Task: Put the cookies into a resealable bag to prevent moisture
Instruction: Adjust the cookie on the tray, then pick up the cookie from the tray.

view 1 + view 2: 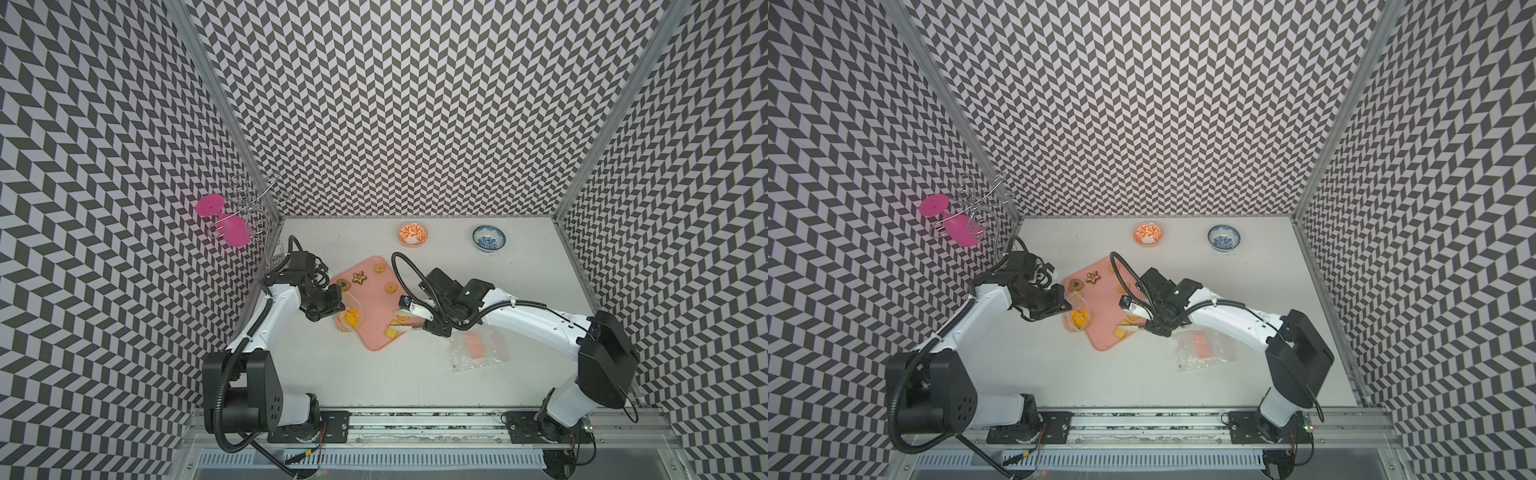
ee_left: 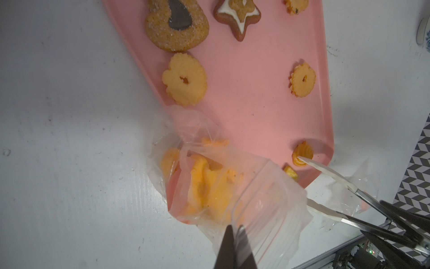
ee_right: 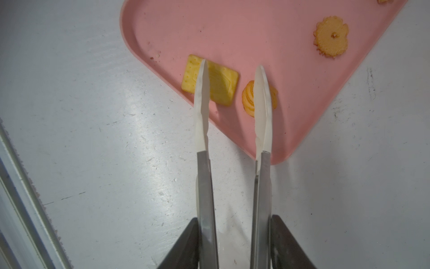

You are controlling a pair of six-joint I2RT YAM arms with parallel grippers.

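Observation:
Several cookies lie on the pink tray (image 1: 374,307): a brown star (image 2: 237,16), a sugared brown one (image 2: 176,25), three yellow rings (image 2: 185,79), a square cracker (image 3: 211,80) and a swirl (image 3: 247,97). My left gripper (image 2: 235,227) is shut on the rim of a clear resealable bag (image 2: 209,181). The bag holds several orange cookies and lies at the tray's left edge. My right gripper (image 3: 235,221) is shut on metal tongs (image 3: 204,174). The tongs' white tips stand apart, one over the cracker and one over the swirl, with nothing held between them.
A second clear bag (image 1: 478,349) with something orange inside lies on the table under the right arm. An orange bowl (image 1: 412,234) and a blue bowl (image 1: 489,238) stand at the back. A wire rack with a pink glass (image 1: 226,226) fills the back left corner.

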